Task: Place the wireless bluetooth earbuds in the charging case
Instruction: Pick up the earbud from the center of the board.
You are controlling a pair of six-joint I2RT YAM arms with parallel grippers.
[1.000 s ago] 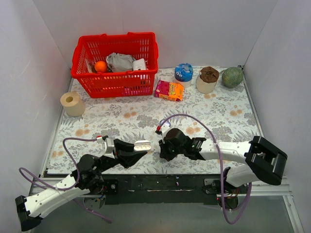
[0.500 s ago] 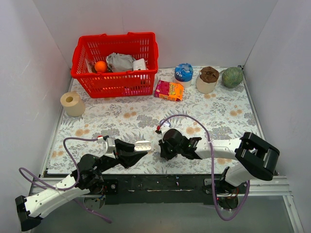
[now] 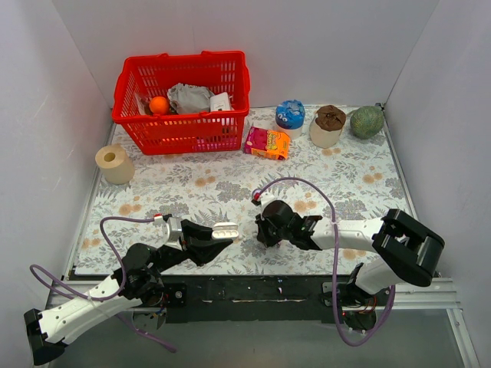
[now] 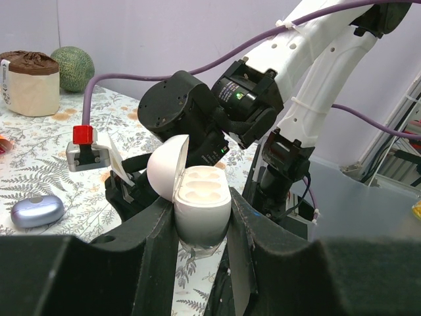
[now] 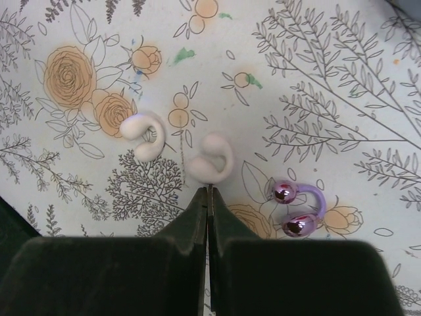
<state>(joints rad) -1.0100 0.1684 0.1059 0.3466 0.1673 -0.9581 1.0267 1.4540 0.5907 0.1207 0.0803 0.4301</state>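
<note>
1. Where the two arms meet near the front edge of the table [image 3: 230,180], the left gripper [image 4: 201,227] pinches a white capsule case [image 4: 197,197] between its fingers; the lid stands hinged up on the case's left side in the wrist view; moulded hollows show in the white interior.
2. Opposite it, the right gripper [image 5: 208,191] points down at the floral tabletop; its fingers are pressed together with nothing between them; the tips sit just at the near edge of a white earbud [image 5: 210,159]; a second white earbud [image 5: 143,135] lies just beside the first, not touching it.
3. Just right of those closed fingers, in the right wrist view, lies another earbud; two shiny purple beads joined by a pale lavender arc; it touches neither the gripper nor the white buds.
4. Beside the right arm's wrist rests another case [image 4: 37,210]; a lavender-blue pebble, lid shut, flat on the table, apart from both grippers; it can be partly made out in the overhead view.
5. Farther back: toilet roll [image 3: 115,163] at the left edge; snack packet [image 3: 268,142] near mid-table.
6. Along the back: red basket [image 3: 184,132] holding an orange [image 3: 159,104]; blue cup [image 3: 290,114]; brown-topped cup [image 3: 328,126]; green melon [image 3: 367,121] in the right corner.
</note>
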